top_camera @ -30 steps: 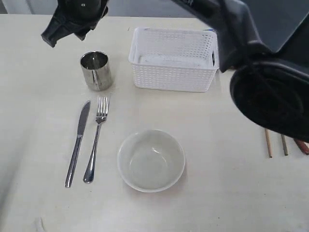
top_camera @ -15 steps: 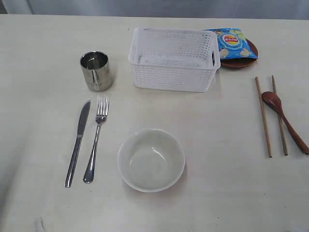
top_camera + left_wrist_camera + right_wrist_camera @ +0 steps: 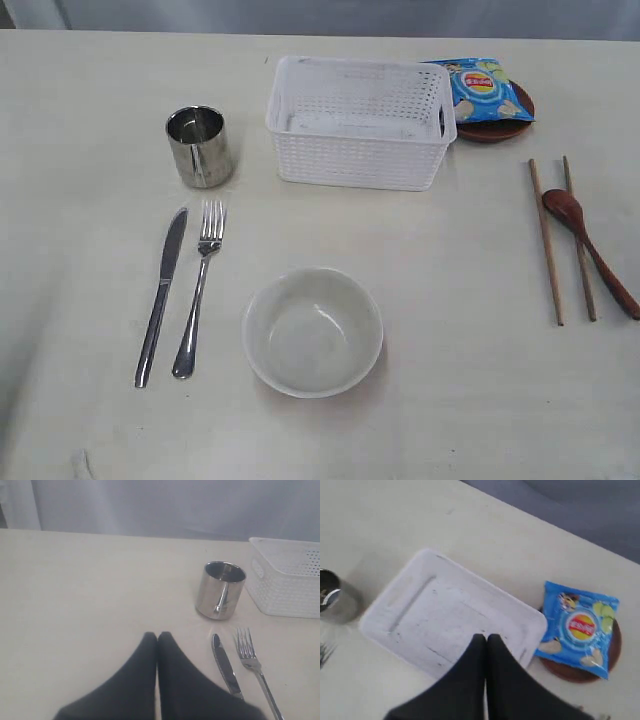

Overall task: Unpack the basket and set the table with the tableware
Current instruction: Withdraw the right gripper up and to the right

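Nudging the plate (image 3: 495,133) with the right claw (image 3: 486,637) pinched together, like the left claw (image 3: 157,635), could tip the chip bag (image 3: 485,88) off

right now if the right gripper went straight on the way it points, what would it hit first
Most likely the basket: the shut right gripper points into its inside, with the chip bag off to one side. Depth is hard to judge.

The table (image 3: 450,400) bears basket (image 3: 360,160), cup (image 3: 200,150), knife (image 3: 162,295), fork (image 3: 197,295), bowl (image 3: 312,332), chopsticks (image 3: 545,240), spoon (image 3: 562,205), seemingly plate (image 3: 485,133).
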### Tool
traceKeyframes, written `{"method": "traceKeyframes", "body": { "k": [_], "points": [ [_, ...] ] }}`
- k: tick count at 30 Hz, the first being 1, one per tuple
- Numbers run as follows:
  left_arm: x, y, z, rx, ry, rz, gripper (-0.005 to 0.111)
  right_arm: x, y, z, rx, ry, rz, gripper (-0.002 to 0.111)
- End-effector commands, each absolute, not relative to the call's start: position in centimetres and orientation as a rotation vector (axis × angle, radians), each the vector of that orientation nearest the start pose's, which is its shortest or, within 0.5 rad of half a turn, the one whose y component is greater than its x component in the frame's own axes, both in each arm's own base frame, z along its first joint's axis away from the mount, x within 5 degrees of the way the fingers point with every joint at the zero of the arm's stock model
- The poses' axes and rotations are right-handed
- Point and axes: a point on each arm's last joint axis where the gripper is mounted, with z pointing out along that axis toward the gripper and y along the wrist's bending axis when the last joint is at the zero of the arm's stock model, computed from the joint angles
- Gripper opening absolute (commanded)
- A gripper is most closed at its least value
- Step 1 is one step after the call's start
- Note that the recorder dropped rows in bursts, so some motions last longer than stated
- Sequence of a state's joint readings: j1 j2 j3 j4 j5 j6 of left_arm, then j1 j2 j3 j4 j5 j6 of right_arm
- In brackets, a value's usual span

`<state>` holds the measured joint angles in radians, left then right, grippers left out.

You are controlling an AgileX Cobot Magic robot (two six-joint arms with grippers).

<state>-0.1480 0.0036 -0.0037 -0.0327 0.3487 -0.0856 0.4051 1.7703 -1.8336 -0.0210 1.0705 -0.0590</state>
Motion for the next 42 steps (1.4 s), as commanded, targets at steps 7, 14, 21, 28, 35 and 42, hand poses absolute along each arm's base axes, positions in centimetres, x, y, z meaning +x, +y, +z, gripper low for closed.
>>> {"method": "traceKeyframes", "body": {
  "k": [7, 14, 21, 28, 35, 42],
  "points": [
    [5.3, -0.9, 18.2, 0.044, 1.834, -0.196, 0.000, 37.9, 6.4, 29.4, -0.251, 2.605, 0.179, -0.001],
    [5.3, -0.9, 18.2, 0.044, 1.834, -0.196, 0.000, 36.6, 5.7, 28.2, -0.234, 2.732, 0.112, -0.001],
    [5.3, -0.9, 18.2, 0.044, 1.834, -0.196, 0.000, 35.1, 3.6, 29.2, -0.098, 2.828, -0.075, -0.001],
    [5.3, -0.9, 18.2, 0.044, 1.834, -0.196, 0.000, 32.4, 5.6, 28.7, -0.207, 2.873, 0.280, -0.001],
    [5.3, -0.9, 18.2, 0.044, 1.834, -0.196, 0.000, 27.4, 12.0, 29.7, -0.619, 2.741, 0.391, -0.001],
    [5.3, -0.9, 18.2, 0.044, 1.834, -0.196, 0.000, 24.1, 17.5, 30.0, -0.922, 2.668, 0.431, -0.001]
  ]
}}
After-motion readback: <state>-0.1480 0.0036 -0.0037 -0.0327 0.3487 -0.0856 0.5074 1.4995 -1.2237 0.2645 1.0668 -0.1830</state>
